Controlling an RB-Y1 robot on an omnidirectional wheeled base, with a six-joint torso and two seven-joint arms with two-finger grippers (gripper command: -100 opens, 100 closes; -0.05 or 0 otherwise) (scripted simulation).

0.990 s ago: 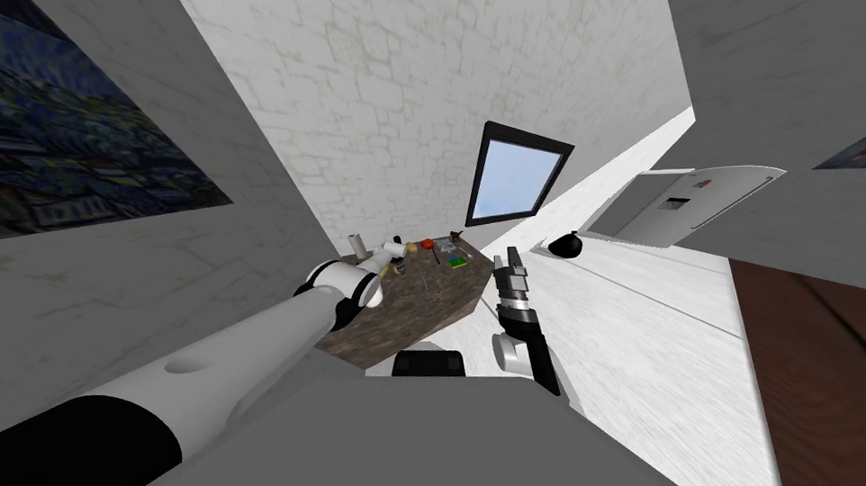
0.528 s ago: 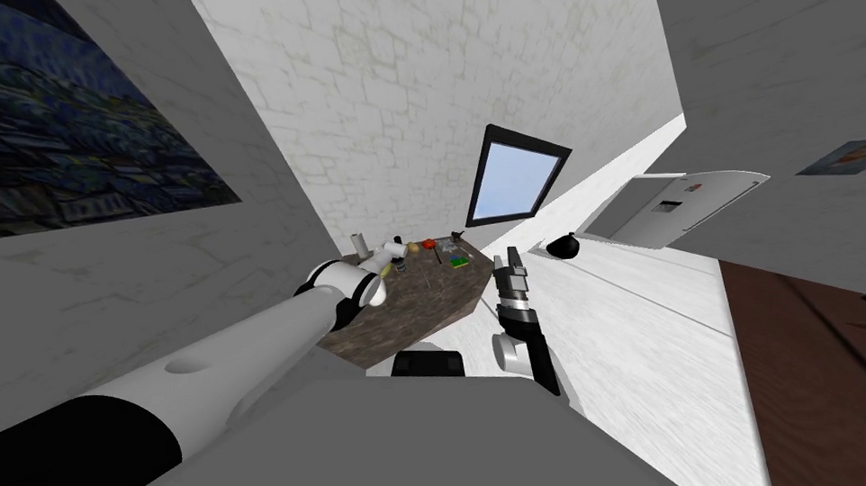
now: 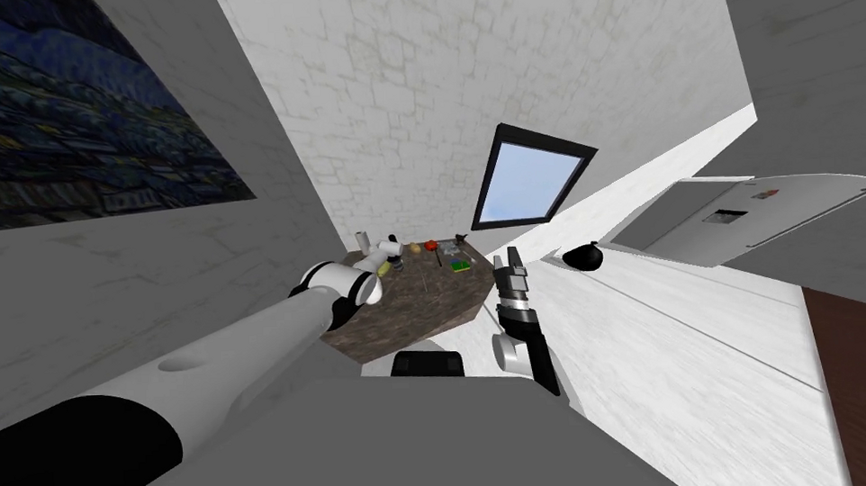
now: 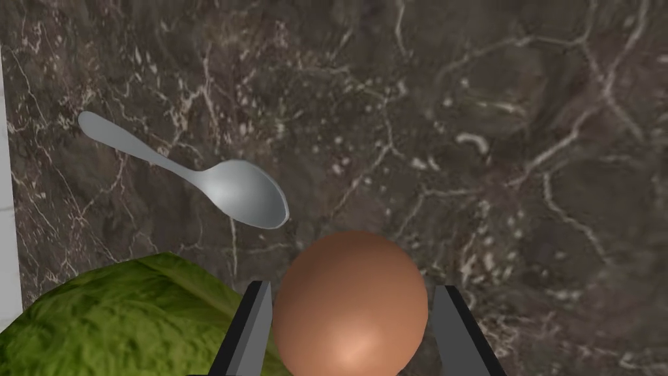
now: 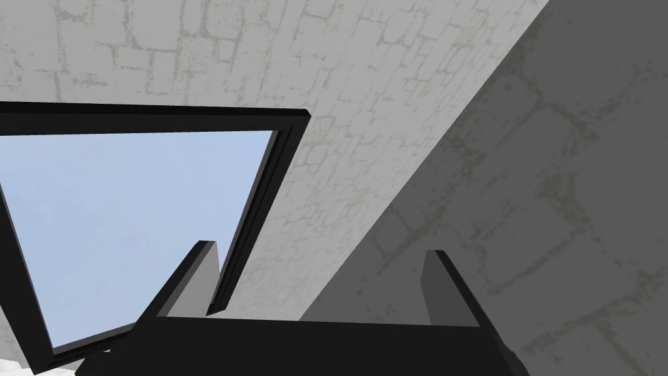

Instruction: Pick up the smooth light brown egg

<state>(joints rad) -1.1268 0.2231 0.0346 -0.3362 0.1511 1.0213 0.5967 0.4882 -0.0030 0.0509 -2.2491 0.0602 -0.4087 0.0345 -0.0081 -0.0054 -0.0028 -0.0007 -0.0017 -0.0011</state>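
My left pincer (image 4: 352, 286) has narrowed onto the egg (image 4: 350, 307), one finger against each of its sides, so the egg sits right between the fingertips (brown and smooth, close to the pincer's dark body) over the dark marbled surface (image 4: 489, 130). A spoon (image 4: 241, 192) lies just beyond the egg, and a round, leafy green vegetable (image 4: 117, 320) lies beside it. My right pincer (image 3: 511, 260) hangs off the surface's edge, fingers wide apart.

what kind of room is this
Most likely a kitchen: a dark marbled countertop holds a spoon, a leafy green vegetable and a brown egg, and what looks like a white fridge stands off to the robot's right.
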